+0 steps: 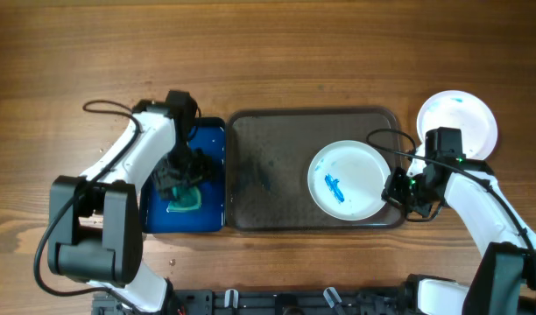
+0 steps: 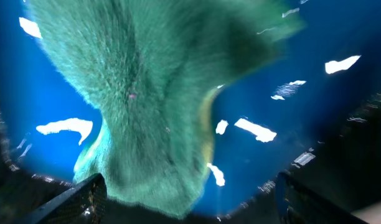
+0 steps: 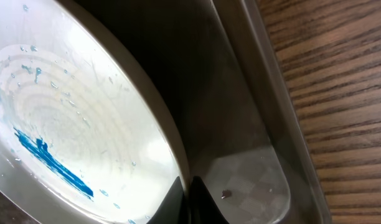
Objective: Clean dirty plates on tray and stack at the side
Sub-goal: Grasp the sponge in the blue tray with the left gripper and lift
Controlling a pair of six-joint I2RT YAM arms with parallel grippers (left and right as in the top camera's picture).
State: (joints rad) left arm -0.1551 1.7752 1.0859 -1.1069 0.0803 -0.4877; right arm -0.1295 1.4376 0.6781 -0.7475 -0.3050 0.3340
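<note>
A dirty plate point(image 1: 349, 179), white with a blue smear, lies on the right half of the dark tray point(image 1: 268, 175). My right gripper point(image 1: 396, 187) is shut on its right rim. In the right wrist view the fingertips point(image 3: 197, 200) pinch the plate point(image 3: 72, 118) at its edge, over the tray point(image 3: 240, 93). A second white plate point(image 1: 457, 122) rests on the table right of the tray, with a faint blue trace near its far rim. My left gripper point(image 1: 182, 173) hangs open over a green sponge point(image 1: 189, 199); the sponge point(image 2: 153, 93) lies between and ahead of the wide-apart fingers point(image 2: 78, 200).
The sponge sits in a small deep-blue tray point(image 1: 211, 140), wet and shiny, just left of the dark tray. Wooden table point(image 1: 294, 52) surrounds both. The right arm's cable point(image 1: 382, 136) loops over the dark tray's right end.
</note>
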